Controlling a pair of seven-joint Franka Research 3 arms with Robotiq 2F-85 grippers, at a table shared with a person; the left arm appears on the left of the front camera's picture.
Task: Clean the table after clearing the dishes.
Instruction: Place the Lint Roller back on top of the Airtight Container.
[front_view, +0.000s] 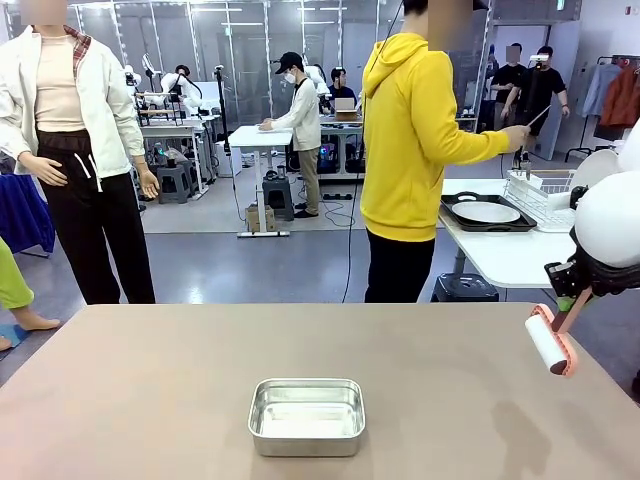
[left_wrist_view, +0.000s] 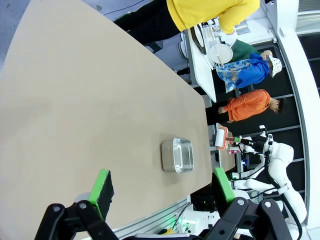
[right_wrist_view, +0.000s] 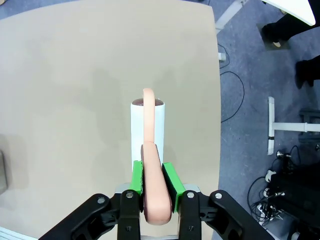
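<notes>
Steel pan (front_view: 306, 415) mid-table (front_view: 150, 380), right claw (right_wrist_view: 152, 181) gripping lint roller (right_wrist_view: 148, 131)

The taupe table (front_view: 150, 400) holds a steel pan — a plate (front_view: 486, 212), perhaps white, on its dark tray (front_view: 452, 210) beyond.

No lettering, label, brand, number or sign can be read on anything in these views, whether on the table, the tools, or the clothing.
</notes>
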